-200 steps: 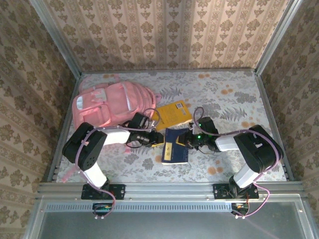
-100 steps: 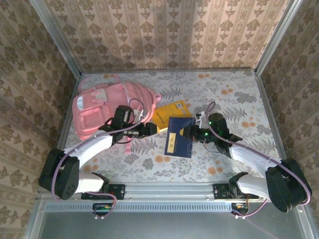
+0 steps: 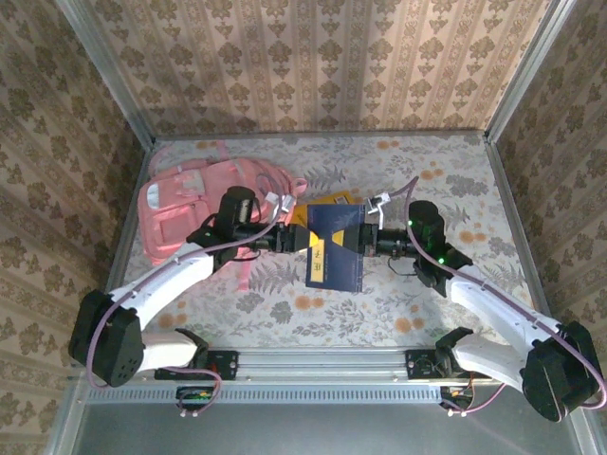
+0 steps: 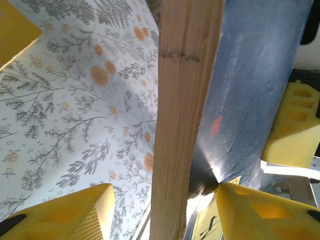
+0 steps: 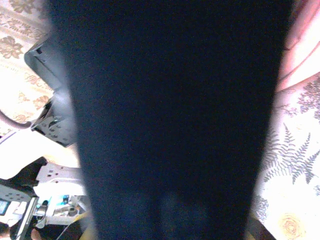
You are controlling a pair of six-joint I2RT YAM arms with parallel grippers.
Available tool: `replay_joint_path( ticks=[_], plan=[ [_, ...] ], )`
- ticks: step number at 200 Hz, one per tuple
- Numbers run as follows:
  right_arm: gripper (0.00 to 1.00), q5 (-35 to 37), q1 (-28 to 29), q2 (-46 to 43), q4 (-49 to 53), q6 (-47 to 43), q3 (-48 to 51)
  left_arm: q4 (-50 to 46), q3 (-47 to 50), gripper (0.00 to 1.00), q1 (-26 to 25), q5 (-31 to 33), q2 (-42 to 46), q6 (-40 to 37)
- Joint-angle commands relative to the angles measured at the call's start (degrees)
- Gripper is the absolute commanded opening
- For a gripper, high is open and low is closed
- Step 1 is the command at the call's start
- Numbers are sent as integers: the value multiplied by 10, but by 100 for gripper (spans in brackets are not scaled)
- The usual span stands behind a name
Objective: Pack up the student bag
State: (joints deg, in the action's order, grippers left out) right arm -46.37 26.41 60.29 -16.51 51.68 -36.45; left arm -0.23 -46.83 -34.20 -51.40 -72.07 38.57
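Claws: two. Left claw (image 3: pixel 296 240): jaws apart, straddling the page edge of the blue book (image 3: pixel 334 254). The left wrist view shows a gap between one yellow finger (image 4: pixel 75 212) and the pages. Right claw (image 3: pixel 365 242): clamped on the opposite edge of the same book, holding it above the table (image 3: pixel 427 180).

Books: two.
- Blue, one: hangs between the two claws over the middle of the table.
- Yellow book (image 3: pixel 332 200), one: lies flat on the table, mostly hidden under the blue one's far edge.

Student bag (image 3: pixel 185 204): one, pink, lying at the table's far left, just beyond the left claw's wrist. Whether its zips are open or closed cannot be told.
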Motion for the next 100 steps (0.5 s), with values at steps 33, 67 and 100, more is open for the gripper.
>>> replay_joint_path(
  ticks=[33,67,100],
  plan=[
    [0,-78,8,-20,-51,21,-39,91,-10,57,-14,-75,23,28],
    [0,-79,9,-21,-47,17,-39,124,-8,57,-16,-88,47,39],
    [0,-80,8,-22,-44,13,-40,201,9,51,-19,-115,59,80]
  ],
)
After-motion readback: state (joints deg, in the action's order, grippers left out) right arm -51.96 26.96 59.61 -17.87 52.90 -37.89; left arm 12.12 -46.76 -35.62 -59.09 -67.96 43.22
